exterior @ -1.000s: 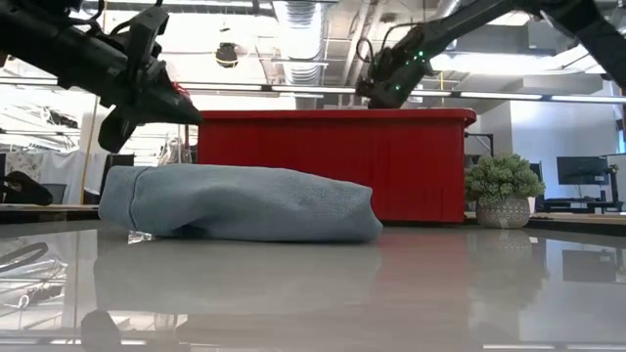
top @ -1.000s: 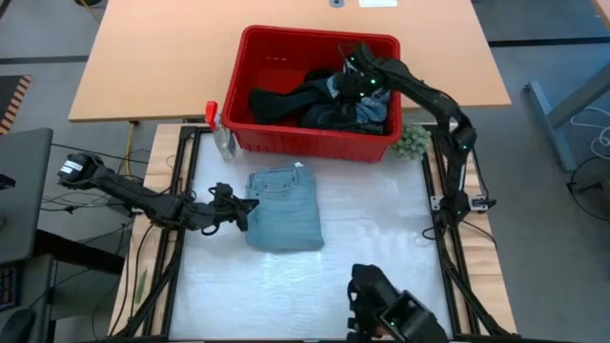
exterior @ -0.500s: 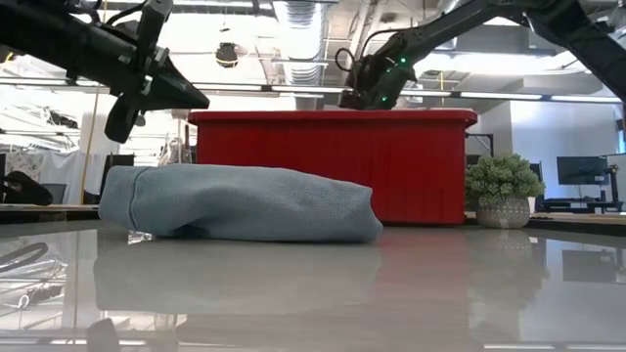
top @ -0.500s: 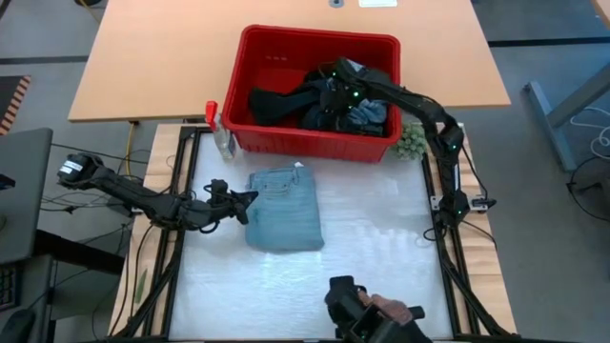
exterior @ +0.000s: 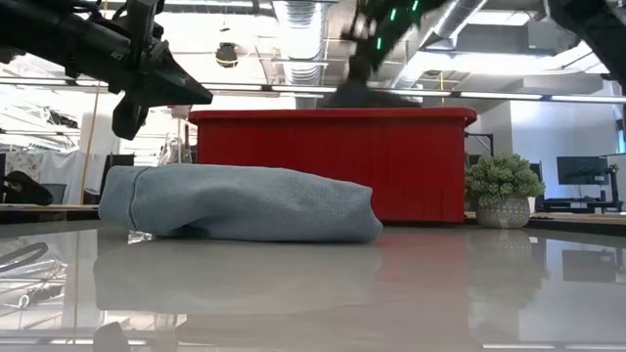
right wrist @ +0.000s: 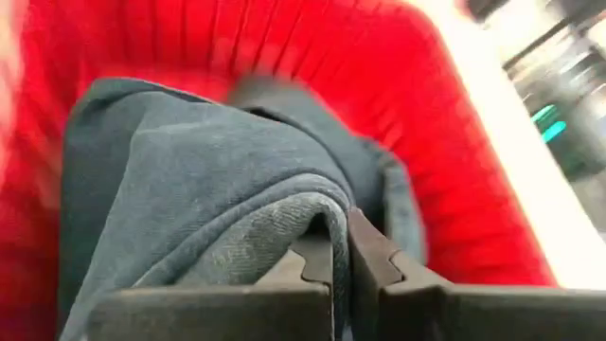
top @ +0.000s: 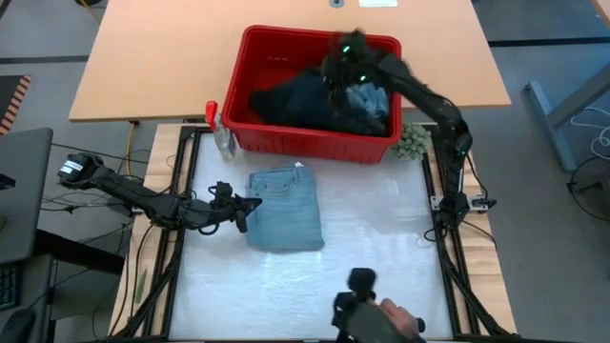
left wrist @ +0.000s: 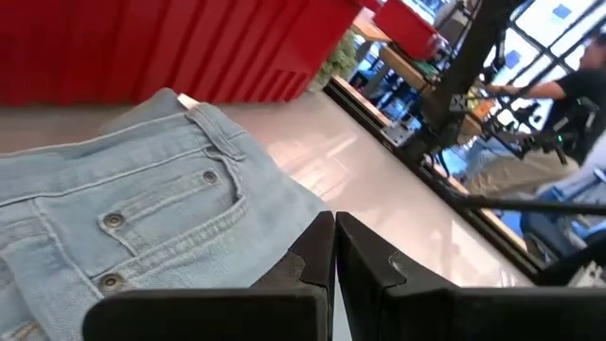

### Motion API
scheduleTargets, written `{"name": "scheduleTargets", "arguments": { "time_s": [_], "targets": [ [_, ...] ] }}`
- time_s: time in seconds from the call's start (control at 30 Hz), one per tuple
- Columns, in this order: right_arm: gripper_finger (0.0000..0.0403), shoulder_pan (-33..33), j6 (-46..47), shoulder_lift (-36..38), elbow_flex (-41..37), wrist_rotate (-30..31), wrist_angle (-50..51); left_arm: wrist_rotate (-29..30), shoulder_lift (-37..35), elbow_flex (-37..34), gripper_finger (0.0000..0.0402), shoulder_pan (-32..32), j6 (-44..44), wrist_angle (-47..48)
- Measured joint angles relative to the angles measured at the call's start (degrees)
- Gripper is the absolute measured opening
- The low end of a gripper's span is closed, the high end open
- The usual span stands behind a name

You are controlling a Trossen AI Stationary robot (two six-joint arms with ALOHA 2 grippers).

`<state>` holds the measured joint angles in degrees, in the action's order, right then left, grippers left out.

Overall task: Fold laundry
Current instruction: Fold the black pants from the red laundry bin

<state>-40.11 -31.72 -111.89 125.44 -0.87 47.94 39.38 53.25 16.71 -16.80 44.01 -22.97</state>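
- High view is showing the right gripper (top: 345,69) rising above the red basket (top: 255,57) at the far edge of the surface (top: 381,238), lifting a dark garment from the laundry pile (top: 303,98).
- Right wrist view is showing its jaws pressed together on a fold of dark blue denim (right wrist: 218,189); the pinch is sitting at the fold's edge, which judging by the task is meant to draw one garment free of the pile.
- Basket is holding the unfolded items together: dark navy and black cloth, with a lighter blue-grey piece (top: 367,98) lying toward the basket's right side.
- Folded jeans (top: 284,208), light blue, are lying flat on the surface just in front of the basket, apparently done and leaving the rest of the mat for the next piece.
- Left gripper (top: 240,205) is hovering just beside the jeans' left edge; in the left wrist view its jaws are closed together on nothing, with the jeans' pocket and rivets (left wrist: 114,220) showing beyond them.
- Low view is showing the left gripper above the jeans, not touching them, so it is likely waiting.
- Spray bottle (top: 221,133) is standing at the basket's left front corner, and a small green plant (top: 413,141) at its right front corner, both off the folding area.
- A person's hand (top: 386,319) is showing at the near edge of the surface, clear of both arms.
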Motion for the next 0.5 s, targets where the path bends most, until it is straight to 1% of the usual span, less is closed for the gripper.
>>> {"name": "scheduleTargets", "arguments": {
  "time_s": [0.13, 0.17, 0.23, 0.33, 0.4, 0.5],
  "targets": [
    [0.0029, -0.1, 5.6, 3.3, 9.1, -0.5, -5.9, -2.6, 0.0, 0.0, 0.0000, 0.0, -2.0, 0.0],
    [0.0029, -0.3, 7.6, 4.5, 9.7, -0.5, -9.3, -3.2, 0.0, 0.0, 0.0000, 0.0, -2.7, 0.0],
    [0.0029, -1.0, 13.2, 8.1, 8.0, -0.5, -19.4, -4.0, 0.0, 0.0, 0.0000, 0.0, -3.9, 0.0],
    [0.0029, -2.6, 24.6, 11.6, 7.9, -1.5, -30.4, -5.3, 0.0, 0.0, 0.0000, 0.0, -4.9, 0.0],
    [0.0029, -3.6, 33.0, 13.9, 7.9, -4.6, -35.8, -6.1, 0.0, 0.0, 0.0000, 0.0, -5.6, 0.0],
    [0.0029, -4.1, 44.3, 17.1, 7.9, -11.6, -41.0, -7.4, 0.0, 0.0, 0.0000, 0.0, -6.3, 0.0]
  ]
}}
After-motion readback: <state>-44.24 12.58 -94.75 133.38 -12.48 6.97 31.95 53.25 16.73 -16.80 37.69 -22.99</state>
